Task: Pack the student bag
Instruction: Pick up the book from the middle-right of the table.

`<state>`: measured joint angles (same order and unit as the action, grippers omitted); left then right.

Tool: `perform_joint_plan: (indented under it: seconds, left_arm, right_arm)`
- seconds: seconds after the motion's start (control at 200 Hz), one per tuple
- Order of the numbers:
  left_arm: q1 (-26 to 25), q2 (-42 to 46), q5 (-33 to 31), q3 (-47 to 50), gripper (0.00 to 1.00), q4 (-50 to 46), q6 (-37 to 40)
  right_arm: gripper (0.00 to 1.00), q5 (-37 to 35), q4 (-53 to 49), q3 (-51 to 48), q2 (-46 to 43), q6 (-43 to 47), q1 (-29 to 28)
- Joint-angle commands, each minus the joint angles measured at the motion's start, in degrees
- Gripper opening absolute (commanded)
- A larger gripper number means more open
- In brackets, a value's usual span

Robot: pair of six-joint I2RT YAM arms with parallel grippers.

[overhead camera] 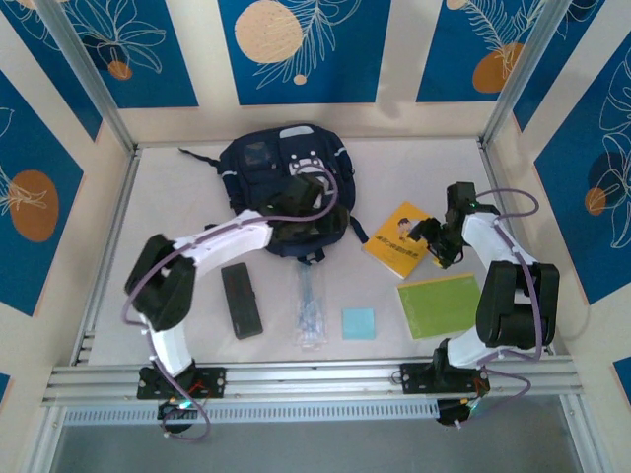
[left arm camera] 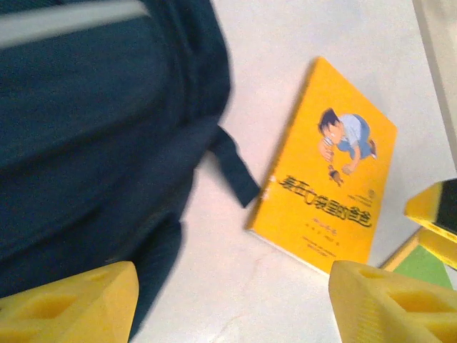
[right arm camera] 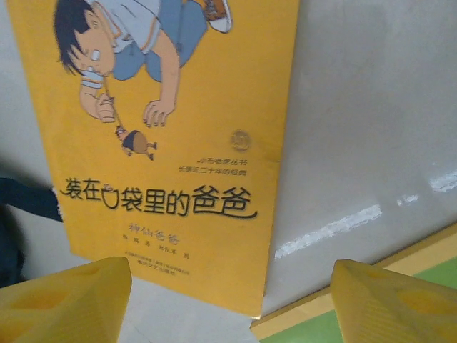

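While both grippers stand with jaws wide apart and nothing between them, the stock lies as follows.

Left gripper (left arm camera: 228, 314): yellow fingers (left arm camera: 71, 304) spread, gripping nothing. In the top view it hangs over the near part of the bag.

Student bag (left arm camera: 93, 128): dark navy fabric with a light grey stripe, lying ahead and to the left of the left jaws. Its edge runs down to the left finger. A dark strap end juts from it toward the yellow book.

Yellow book (left arm camera: 325, 168): cartoon boy on the cover, flat on the table (overhead camera: 197, 177). It lies ahead and right of the left jaws and directly ahead of the right jaws.

Right gripper (right arm camera: 232, 307): fingers spread. The yellow book's near edge lies just beyond the gap, more toward the left finger.

Green book (right arm camera: 307, 329): yellow-edged, with one corner showing inside the right jaws' gap by the right finger. It sits just beside the yellow book; contact cannot be told.

Black pencil case (overhead camera: 241, 301), clear pouch (overhead camera: 310, 307) and light blue pad (overhead camera: 358, 323): in a row, well behind the left jaws and apart from each other.
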<state>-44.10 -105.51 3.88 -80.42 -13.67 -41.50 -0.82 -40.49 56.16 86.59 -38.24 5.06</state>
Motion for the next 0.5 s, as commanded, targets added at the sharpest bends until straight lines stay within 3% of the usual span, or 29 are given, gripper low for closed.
perform_joint_plan:
  seconds: [0.0, 0.235, 0.495]
  left_arm:
    - [-2.53, -6.09, 3.13, -6.25, 0.69, 3.2, -0.56]
    - [-4.66, -19.74, 5.21, -19.66, 0.63, -3.62, 2.48]
    - [-6.0, -26.91, 5.09, -25.51, 0.59, -10.23, 4.07]
  right_arm:
    - [0.73, 4.6, 6.09, -1.09, 2.09, 1.06, 0.3]
    - [0.72, 3.34, 11.08, -2.54, 5.78, 1.52, 1.15]
    - [0.71, 9.21, 17.03, -4.04, 8.93, 0.82, 1.44]
